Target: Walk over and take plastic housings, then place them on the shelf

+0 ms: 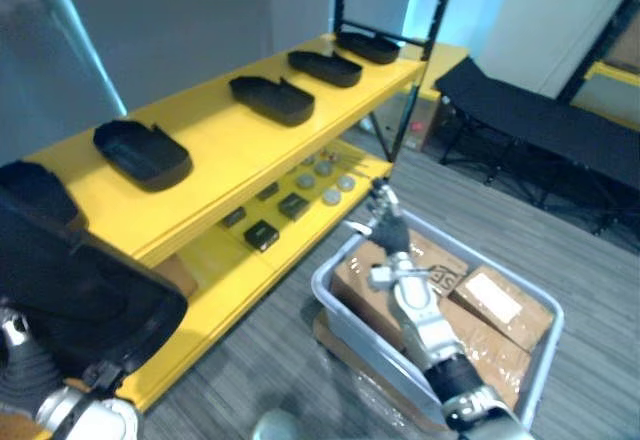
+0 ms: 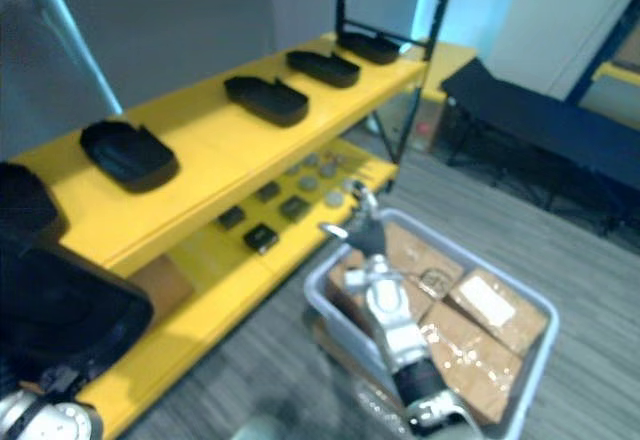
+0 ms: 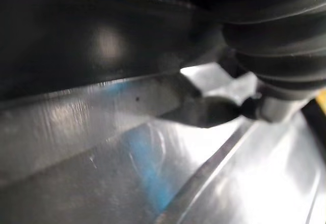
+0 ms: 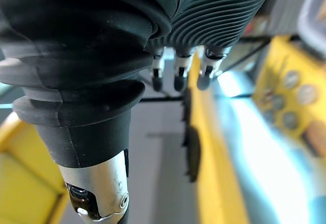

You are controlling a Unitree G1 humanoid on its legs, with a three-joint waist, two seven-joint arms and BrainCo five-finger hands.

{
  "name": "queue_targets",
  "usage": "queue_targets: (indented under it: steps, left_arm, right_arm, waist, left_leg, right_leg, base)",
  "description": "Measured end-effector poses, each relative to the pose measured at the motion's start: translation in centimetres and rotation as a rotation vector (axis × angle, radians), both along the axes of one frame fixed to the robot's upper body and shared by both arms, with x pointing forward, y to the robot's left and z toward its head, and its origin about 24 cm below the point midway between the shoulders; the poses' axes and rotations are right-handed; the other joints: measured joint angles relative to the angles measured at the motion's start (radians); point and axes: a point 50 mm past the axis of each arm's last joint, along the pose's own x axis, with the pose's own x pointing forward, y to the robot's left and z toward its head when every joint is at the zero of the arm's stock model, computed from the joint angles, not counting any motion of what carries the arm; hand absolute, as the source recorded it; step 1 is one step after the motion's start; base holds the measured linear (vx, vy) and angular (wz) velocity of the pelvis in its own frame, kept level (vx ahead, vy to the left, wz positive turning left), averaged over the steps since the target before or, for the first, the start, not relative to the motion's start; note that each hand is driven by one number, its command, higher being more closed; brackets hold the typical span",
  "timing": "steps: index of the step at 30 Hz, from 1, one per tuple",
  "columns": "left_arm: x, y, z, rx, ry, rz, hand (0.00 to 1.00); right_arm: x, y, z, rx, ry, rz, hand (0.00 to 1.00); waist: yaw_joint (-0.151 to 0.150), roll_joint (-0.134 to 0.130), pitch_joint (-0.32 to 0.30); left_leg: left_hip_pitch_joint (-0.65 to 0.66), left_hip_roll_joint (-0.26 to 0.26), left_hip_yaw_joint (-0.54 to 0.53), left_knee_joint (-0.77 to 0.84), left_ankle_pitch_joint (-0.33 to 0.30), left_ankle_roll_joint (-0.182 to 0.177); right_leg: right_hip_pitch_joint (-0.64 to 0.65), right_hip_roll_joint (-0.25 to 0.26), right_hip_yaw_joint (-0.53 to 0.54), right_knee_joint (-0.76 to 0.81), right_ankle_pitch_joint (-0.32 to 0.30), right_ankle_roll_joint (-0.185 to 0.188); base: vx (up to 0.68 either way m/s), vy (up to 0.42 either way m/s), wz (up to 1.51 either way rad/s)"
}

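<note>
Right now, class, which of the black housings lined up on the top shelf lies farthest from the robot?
The housing at the far end of the yellow shelf, beside the black post. All the others in the row lie nearer the robot.

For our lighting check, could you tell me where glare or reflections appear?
Left eye view: soft sheen on the yellow shelf. Left wrist view: bright reflections streak a silver surface beside the dark housing. Right wrist view: glare washes the shelf past the right hand.
</note>
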Motion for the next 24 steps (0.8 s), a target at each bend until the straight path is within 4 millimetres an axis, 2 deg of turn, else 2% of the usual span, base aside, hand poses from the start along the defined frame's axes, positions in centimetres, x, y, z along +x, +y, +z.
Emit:
queue_targets:
  steps: [3, 6, 8, 9, 10, 11, 12, 13, 14, 17, 20, 24]
  left_arm:
    - [0.9, -0.7, 0.5, 0.001, -0.031, -0.046, 1.0]
    - [2.6, -2.0, 1.4, 0.017, -0.075, -0.133, 1.0]
    - [3.8, -2.8, 2.2, 0.047, -0.103, -0.187, 1.0]
    - [4.3, -3.0, 2.5, 0.059, -0.113, -0.211, 1.0]
    - [5.2, -3.4, 3.2, 0.085, -0.132, -0.256, 1.0]
    - [6.1, -3.8, 3.7, 0.102, -0.151, -0.294, 1.0]
    - [6.5, -3.9, 4.1, 0.12, -0.162, -0.307, 1.0]
    - [7.0, -4.1, 4.4, 0.124, -0.173, -0.322, 1.0]
    - [7.1, -4.3, 4.3, 0.119, -0.172, -0.331, 1.0]
    - [7.1, -4.5, 4.1, 0.116, -0.167, -0.345, 1.0]
    - [7.3, -4.8, 4.1, 0.113, -0.167, -0.363, 1.0]
    - [6.7, -4.6, 3.3, 0.088, -0.14, -0.372, 1.0]
  right_arm:
    - [-1.3, -0.7, -0.4, 0.0, 0.004, -0.015, 0.0]
    - [-1.8, -2.7, -0.4, 0.008, 0.002, -0.101, 0.0]
    - [-1.8, -3.7, -0.4, 0.012, -0.003, -0.148, 0.0]
    - [-1.8, -4.0, -0.3, 0.003, -0.008, -0.16, 0.0]
    - [-1.8, -4.2, -0.1, -0.001, -0.019, -0.174, 0.0]
    - [-1.8, -4.3, 0.4, -0.007, -0.041, -0.182, 0.0]
    - [-1.8, -4.4, 0.8, -0.01, -0.059, -0.188, 0.0]
    - [-1.7, -4.4, 1.6, -0.012, -0.098, -0.196, 0.0]
    - [-1.5, -4.5, 2.2, -0.011, -0.127, -0.2, 0.0]
    - [-1.3, -4.8, 2.8, -0.016, -0.151, -0.21, 0.0]
    - [-1.4, -5.6, 2.9, -0.02, -0.156, -0.241, 0.0]
    - [-1.6, -5.8, 4.1, -0.051, -0.213, -0.259, 0.0]
  waist:
    - [-0.006, -0.01, 0.003]
    - [-0.042, -0.012, 0.012]
    - [-0.055, -0.012, 0.016]
    - [-0.055, -0.014, 0.019]
    - [-0.062, -0.009, 0.028]
    - [-0.083, -0.021, 0.033]
    - [-0.084, -0.035, 0.04]
    - [-0.08, -0.041, 0.06]
    - [-0.079, -0.027, 0.07]
    - [-0.081, 0.0, 0.09]
    - [-0.095, 0.004, 0.094]
    - [-0.1, 0.022, 0.115]
  left_leg:
    - [-0.005, -0.028, -0.001, 0.001, 0.005, -0.012]
    - [-0.039, -0.058, -0.016, 0.04, 0.015, -0.017]
    - [-0.04, -0.069, -0.041, 0.047, 0.018, -0.012]
    - [-0.039, -0.069, -0.048, 0.044, 0.021, -0.008]
    - [-0.043, -0.068, -0.071, 0.032, 0.03, 0.0]
    - [-0.067, -0.082, -0.107, 0.035, 0.037, -0.005]
    - [-0.073, -0.094, -0.121, 0.037, 0.039, -0.008]
    - [-0.081, -0.103, -0.132, 0.038, 0.046, -0.02]
    - [-0.101, -0.101, -0.148, 0.034, 0.058, -0.033]
    - [-0.118, -0.073, -0.177, 0.029, 0.083, -0.051]
    - [-0.113, -0.049, -0.179, -0.007, 0.131, -0.064]
    - [-0.069, -0.019, -0.142, -0.059, 0.163, -0.071]
  right_leg:
    - [0.0, -0.031, -0.012, 0.015, -0.003, 0.008]
    - [-0.006, -0.076, -0.039, 0.088, -0.026, 0.022]
    - [-0.051, -0.095, 0.12, 0.205, -0.051, -0.018]
    - [-0.069, -0.095, 0.179, 0.241, -0.056, -0.025]
    - [-0.109, -0.082, 0.31, 0.298, -0.114, -0.047]
    - [-0.121, -0.045, 0.422, 0.302, -0.176, -0.046]
    - [-0.121, -0.038, 0.443, 0.296, -0.185, -0.052]
    - [-0.104, -0.041, 0.451, 0.283, -0.204, -0.024]
    - [-0.105, -0.029, 0.427, 0.263, -0.21, -0.014]
    - [-0.066, 0.014, 0.378, 0.195, -0.212, -0.011]
    - [-0.014, 0.051, 0.307, 0.156, -0.212, -0.012]
    - [0.016, 0.069, 0.304, 0.15, -0.218, -0.023]
  base:
    - [0.06, 0.124, 0.17]
    - [0.12, 0.184, 0.62]
    - [0.09, 0.201, 0.43]
    - [0.06, 0.084, 0.47]
    - [0.05, 0.007, 0.73]
    - [0.0, -0.103, 0.82]
    - [-0.01, -0.142, 0.77]
    - [-0.04, -0.157, 0.46]
    - [-0.04, -0.129, 0.34]
    - [-0.05, -0.161, 0.27]
    - [-0.05, -0.195, 0.58]
    - [-0.06, -0.079, 0.14]
